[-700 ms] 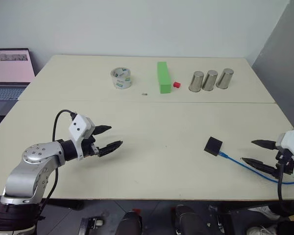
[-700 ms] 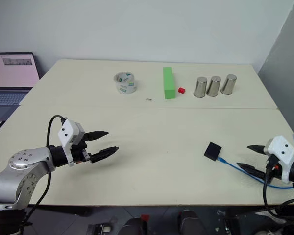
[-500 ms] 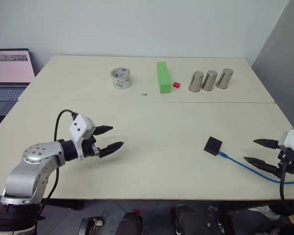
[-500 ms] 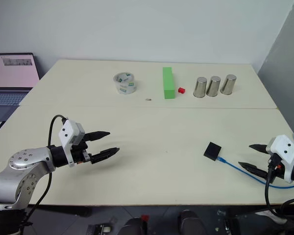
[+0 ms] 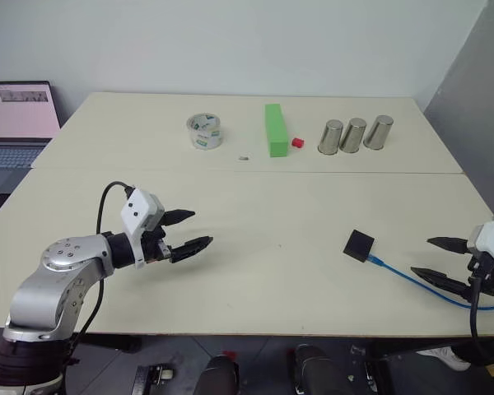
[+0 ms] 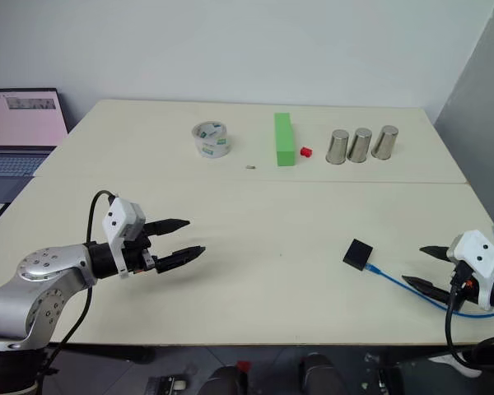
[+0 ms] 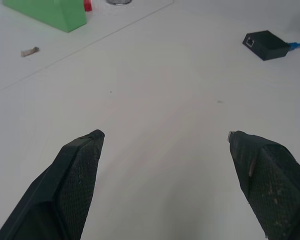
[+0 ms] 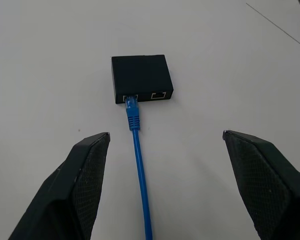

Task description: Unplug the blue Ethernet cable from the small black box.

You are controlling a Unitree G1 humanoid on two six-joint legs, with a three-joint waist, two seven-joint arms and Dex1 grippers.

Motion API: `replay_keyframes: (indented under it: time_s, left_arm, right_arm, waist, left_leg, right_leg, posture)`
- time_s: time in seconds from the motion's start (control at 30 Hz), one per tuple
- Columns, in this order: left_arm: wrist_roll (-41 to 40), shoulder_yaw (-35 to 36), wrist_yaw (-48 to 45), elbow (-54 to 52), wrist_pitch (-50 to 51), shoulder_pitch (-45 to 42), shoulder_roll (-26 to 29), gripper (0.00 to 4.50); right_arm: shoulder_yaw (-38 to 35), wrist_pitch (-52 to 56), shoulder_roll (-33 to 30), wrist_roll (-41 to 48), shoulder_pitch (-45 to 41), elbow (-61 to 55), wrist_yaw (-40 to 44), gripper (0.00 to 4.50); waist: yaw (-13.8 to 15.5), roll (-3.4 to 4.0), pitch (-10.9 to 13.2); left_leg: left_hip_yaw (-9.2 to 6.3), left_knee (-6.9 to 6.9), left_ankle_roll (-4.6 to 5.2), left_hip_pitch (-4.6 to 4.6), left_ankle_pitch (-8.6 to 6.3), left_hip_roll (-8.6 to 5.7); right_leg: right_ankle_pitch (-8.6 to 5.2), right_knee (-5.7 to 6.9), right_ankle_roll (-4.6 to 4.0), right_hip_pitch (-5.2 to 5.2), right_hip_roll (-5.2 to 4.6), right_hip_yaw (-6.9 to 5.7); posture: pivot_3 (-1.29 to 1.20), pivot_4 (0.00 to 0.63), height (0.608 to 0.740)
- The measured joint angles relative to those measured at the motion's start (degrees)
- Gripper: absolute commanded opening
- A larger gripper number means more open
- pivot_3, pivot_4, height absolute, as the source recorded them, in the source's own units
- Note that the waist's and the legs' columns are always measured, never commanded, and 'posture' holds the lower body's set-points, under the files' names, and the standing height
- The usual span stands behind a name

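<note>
1. The small black box (image 5: 360, 244) is seen lying flat on the bench (image 5: 272, 271), toward its right side.
2. The blue Ethernet cable (image 8: 139, 170) is plugged into one of the box's three ports and is trailed across the bench toward the right edge.
3. The right end effector (image 5: 438, 263) is held just beside the cable, with fingers spread and nothing gripped.
4. The left end effector (image 5: 191, 231) is held above the bench, well apart from the box, fingers spread and empty.

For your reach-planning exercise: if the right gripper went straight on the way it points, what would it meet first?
Probably the blue Ethernet cable running between the open right gripper fingers, then its plug in the small flat black box.
</note>
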Motion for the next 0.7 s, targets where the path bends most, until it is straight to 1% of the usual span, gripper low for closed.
replay_keyframes:
  time_s: [0.1,0.27,0.5,0.57,0.6,0.7]
  left_arm:
    - [-0.08,-3.82,-3.09,-0.69,-0.59,-0.58,-0.18,4.22]
    - [0.76,-10.43,-5.73,-0.98,-2.46,-0.98,-2.15,4.22]
    - [1.66,-11.47,-6.94,0.62,-4.98,-4.56,-3.10,4.22]
    - [1.95,-11.68,-7.06,1.33,-5.39,-4.56,-3.15,4.30]
    - [2.12,-11.73,-7.16,1.48,-5.46,-4.51,-3.16,4.30]
    - [2.37,-11.75,-7.22,1.84,-5.98,-4.51,-3.58,4.30]
  right_arm:
    - [2.73,2.32,3.38,0.12,-2.36,-0.77,-3.24,3.86]
    - [8.91,2.14,4.57,-2.35,-4.88,0.78,-4.12,3.86]
    - [16.60,-0.12,5.99,-6.03,-10.99,9.67,-3.20,3.86]
    - [18.11,-1.24,6.17,-6.90,-12.58,12.34,-2.65,3.47]
    - [18.44,-1.60,6.29,-7.01,-13.29,13.52,-2.43,3.33]
    - [20.33,-2.82,6.30,-7.81,-16.19,15.95,-1.15,2.68]
  waist:
    - [-0.18,0.01,0.00]
    - [-0.08,0.00,0.00]
    - [-0.25,0.03,0.00]
    - [-0.26,0.03,0.00]
    - [-0.21,0.03,0.01]
    - [-0.24,0.03,0.01]
  left_leg:
    - [0.07,-0.01,0.00,0.00,0.00,-0.01]
    - [0.03,0.03,0.00,0.01,0.00,-0.01]
    - [0.07,0.04,0.00,0.05,0.00,-0.02]
    - [0.05,0.03,0.00,0.04,0.00,-0.01]
    - [0.05,0.02,0.00,0.03,0.00,-0.02]
    - [0.05,0.04,0.00,0.03,0.00,-0.02]
  right_leg:
    - [0.01,0.02,0.01,0.01,0.00,0.08]
    - [0.01,0.02,0.01,0.00,0.00,0.05]
    - [0.03,0.04,0.03,0.02,0.01,0.07]
    - [0.02,0.02,0.03,0.01,0.00,0.06]
    - [0.02,0.01,0.03,0.00,0.00,0.06]
    - [0.03,0.01,0.03,0.00,0.00,0.07]
  posture:
    - [0.00,0.150,0.740]
    - [0.00,0.150,0.740]
    - [0.00,0.150,0.740]
    - [0.00,0.150,0.740]
    - [0.00,0.150,0.740]
    - [0.00,0.150,0.740]
